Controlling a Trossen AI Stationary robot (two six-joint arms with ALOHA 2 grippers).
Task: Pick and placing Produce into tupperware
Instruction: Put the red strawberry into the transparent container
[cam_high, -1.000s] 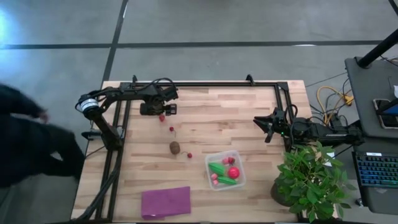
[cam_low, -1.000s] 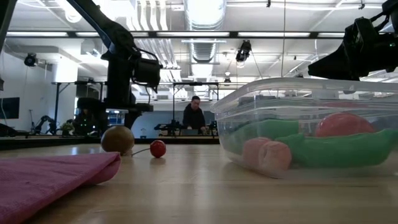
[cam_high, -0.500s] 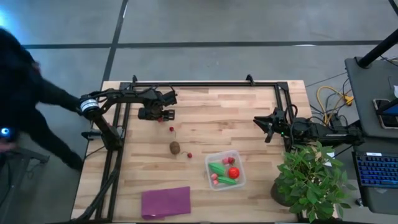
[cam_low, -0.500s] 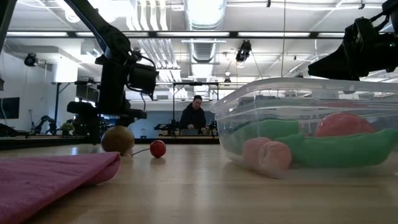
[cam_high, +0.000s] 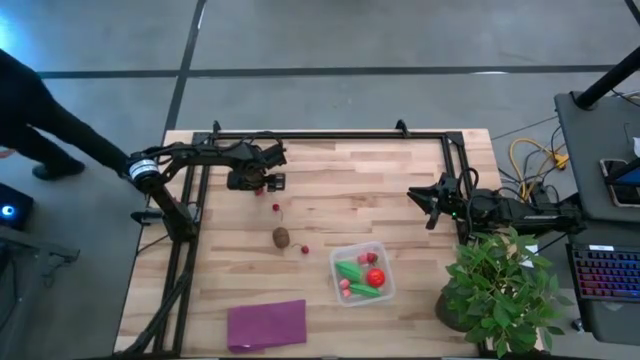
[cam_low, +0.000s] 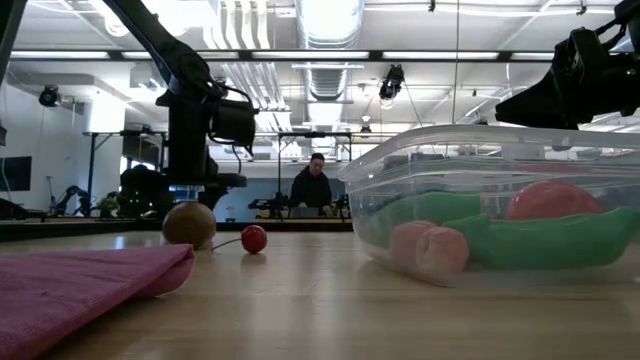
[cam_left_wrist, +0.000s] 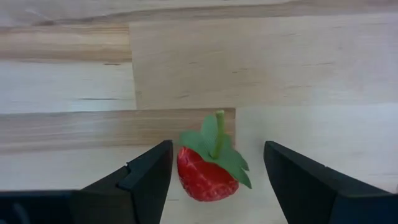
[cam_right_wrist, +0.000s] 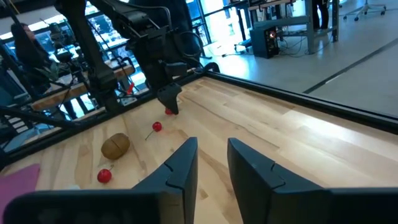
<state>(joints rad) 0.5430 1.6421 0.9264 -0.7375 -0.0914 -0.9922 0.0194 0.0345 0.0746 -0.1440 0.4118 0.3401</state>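
My left gripper (cam_high: 262, 183) is open and points down near the table's far left. Its fingers stand on either side of a small red strawberry with a green leaf cap (cam_left_wrist: 208, 171), which lies on the wood; a thin gap shows on each side. The clear tupperware (cam_high: 362, 273) sits near the front right. It holds two green pieces, a red ball and pink berries. A brown kiwi ball (cam_high: 281, 237) and two red cherries (cam_high: 276, 208) (cam_high: 304, 249) lie on the table between them. My right gripper (cam_high: 420, 205) waits, slightly open, at the right side.
A flat purple sheet (cam_high: 266, 324) lies at the near edge. A leafy potted plant (cam_high: 500, 295) stands at the near right corner. A black frame rail (cam_high: 330, 133) runs along the far edge. A person stands off the table's left side.
My left gripper shifted a little toward the table's left edge, then back right, staying low over the strawberry. The person beside the left edge moved about. The produce and tupperware stayed put.
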